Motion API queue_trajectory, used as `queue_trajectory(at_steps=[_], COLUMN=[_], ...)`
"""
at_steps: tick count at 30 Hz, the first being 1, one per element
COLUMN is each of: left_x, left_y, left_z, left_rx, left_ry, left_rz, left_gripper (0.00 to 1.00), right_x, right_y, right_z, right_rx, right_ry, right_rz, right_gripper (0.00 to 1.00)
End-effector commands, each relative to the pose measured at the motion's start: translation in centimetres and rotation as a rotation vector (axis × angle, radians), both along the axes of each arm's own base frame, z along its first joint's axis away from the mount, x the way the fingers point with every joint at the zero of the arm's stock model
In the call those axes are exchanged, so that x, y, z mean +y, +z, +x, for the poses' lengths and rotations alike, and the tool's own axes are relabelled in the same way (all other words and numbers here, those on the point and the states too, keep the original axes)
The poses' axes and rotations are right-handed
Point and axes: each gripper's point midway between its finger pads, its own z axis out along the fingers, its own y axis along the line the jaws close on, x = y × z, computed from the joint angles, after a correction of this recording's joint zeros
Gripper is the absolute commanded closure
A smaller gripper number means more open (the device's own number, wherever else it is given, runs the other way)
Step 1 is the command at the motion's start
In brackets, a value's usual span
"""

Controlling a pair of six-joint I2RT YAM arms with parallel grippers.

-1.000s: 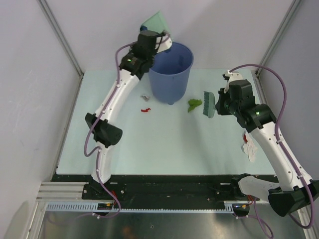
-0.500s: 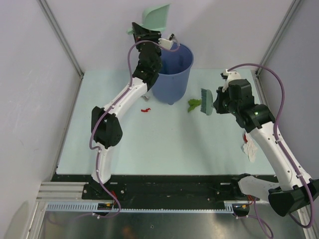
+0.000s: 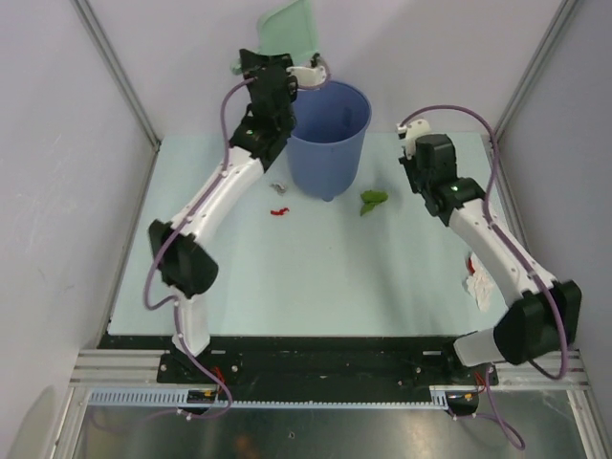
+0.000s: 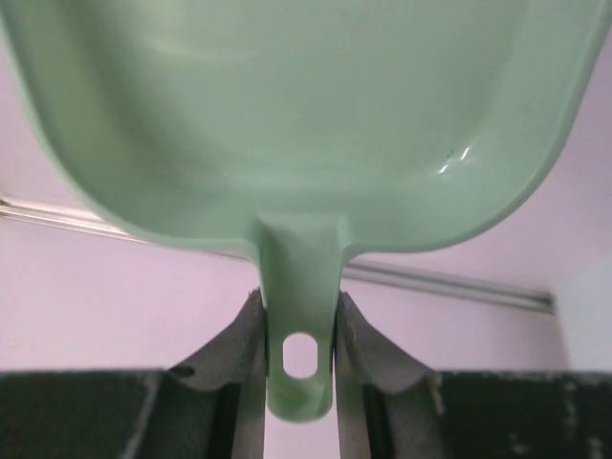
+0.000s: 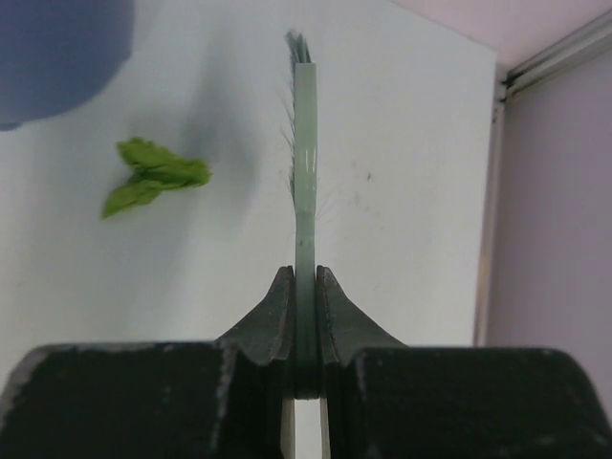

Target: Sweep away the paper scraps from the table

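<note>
dustpan (image 4: 287,115) in left pincer (image 4: 298,320): smooth mint plastic, soft gloss, small glints | its fingers (image 4: 225,359): dark, matt, grainy | brush (image 5: 304,143) in right pincer (image 5: 304,287): glossy pale-green plastic back, fine wispy bristles | paper scrap (image 5: 153,174) left of right pincer: crumpled green paper, matt | surface (image 5: 402,172) beneath: pale, matt, smooth, faintly specked | bucket (image 3: 330,134) beside left pincer: smooth blue plastic

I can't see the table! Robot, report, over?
Left gripper shut on dustpan, high beside bucket. Right gripper shut on brush. Green scrap, red scrap on table.
</note>
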Motion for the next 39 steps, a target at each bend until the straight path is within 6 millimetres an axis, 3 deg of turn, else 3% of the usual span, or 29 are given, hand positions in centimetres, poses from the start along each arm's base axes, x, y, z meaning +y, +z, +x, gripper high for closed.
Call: queue_trajectory(at_steps=[1, 2, 3, 5, 6, 10, 11, 14, 15, 16, 18, 19, 21, 22, 25, 27, 30, 32, 35, 36, 39], left_x=[4.2, 5.0, 5.0, 6.0, 6.1, 7.6, 7.6, 9.5, 9.5, 10.7, 11.1, 11.8, 12.4, 12.7, 13.6, 14.0, 15.0, 15.7, 16.8, 17.4, 18.3], left_y=[-0.2, -0.3, -3.0, -4.5, -6.4, -10.7, -11.4, -14.0, -15.5, -15.8, -17.4, -17.9, -19.5, -20.0, -21.8, -22.5, -22.8, -22.5, -21.7, -21.8, -22.9], left_z=[-5.1, -6.3, -6.2, -7.3, -7.6, -9.3, -9.6, -10.9, -11.1, -11.4, -11.7, -11.9, -12.3, -12.5, -13.1, -13.4, -13.9, -14.1, -14.5, -14.6, -15.1], left_rx=[0.045, 0.056, 0.107, 0.161, 0.197, 0.307, 0.322, 0.37, 0.409, 0.408, 0.446, 0.453, 0.487, 0.497, 0.53, 0.539, 0.533, 0.517, 0.482, 0.475, 0.486], left_ry=[-0.05, -0.054, -0.052, -0.066, -0.068, -0.077, -0.096, -0.075, -0.084, -0.065, -0.057, -0.042, -0.021, -0.017, 0.008, 0.021, 0.043, 0.055, 0.074, 0.088, 0.125], left_rz=[-0.363, -0.388, -0.42, -0.463, -0.517, -0.63, -0.684, -0.766, -0.782, -0.799, -0.823, -0.831, -0.836, -0.841, -0.862, -0.878, -0.894, -0.901, -0.916, -0.918, -0.923], left_gripper=[1.0, 1.0, 1.0, 1.0, 1.0, 1.0, 1.0, 1.0, 1.0, 1.0, 1.0, 1.0, 1.0, 1.0, 1.0, 1.0, 1.0, 1.0, 1.0, 1.0, 1.0], right_x=[-0.5, 0.0, 0.2, 1.4, 2.2, 4.8, 5.1, 8.3, 9.8, 10.5, 11.4, 13.0, 14.0, 15.7, 18.4, 19.5, 22.0, 23.9, 26.4, 27.4, 30.1], right_y=[1.0, -0.7, -1.6, -4.0, -6.6, -11.3, -13.1, -15.1, -17.0, -16.2, -17.1, -16.5, -16.7, -16.3, -14.6, -12.0, -7.2, -3.8, -1.1, -1.3, 1.2], right_z=[4.8, 6.2, 6.7, 7.5, 7.8, 6.9, 5.5, 1.9, -0.6, -1.8, -4.9, -6.7, -9.8, -12.3, -15.5, -16.0, -15.4, -13.8, -11.0, -9.6, -6.2], right_rx=[-0.121, -0.099, -0.083, -0.037, 0.018, 0.132, 0.193, 0.218, 0.246, 0.224, 0.268, 0.258, 0.297, 0.294, 0.225, 0.141, -0.022, -0.169, -0.333, -0.358, -0.479], right_ry=[0.053, 0.094, 0.123, 0.208, 0.252, 0.368, 0.407, 0.587, 0.669, 0.693, 0.741, 0.777, 0.829, 0.896, 0.973, 0.969, 0.939, 0.894, 0.844, 0.844, 0.798], right_rz=[-0.275, -0.34, -0.375, -0.478, -0.513, -0.563, -0.57, -0.545, -0.55, -0.545, -0.559, -0.555, -0.591, -0.602, -0.633, -0.629, -0.619, -0.605, -0.61, -0.669, -0.677], right_gripper=[1.0, 1.0, 1.0, 1.0, 1.0, 1.0, 1.0, 1.0, 1.0, 1.0, 1.0, 1.0, 1.0, 1.0, 1.0, 1.0, 1.0, 1.0, 1.0, 1.0, 1.0])
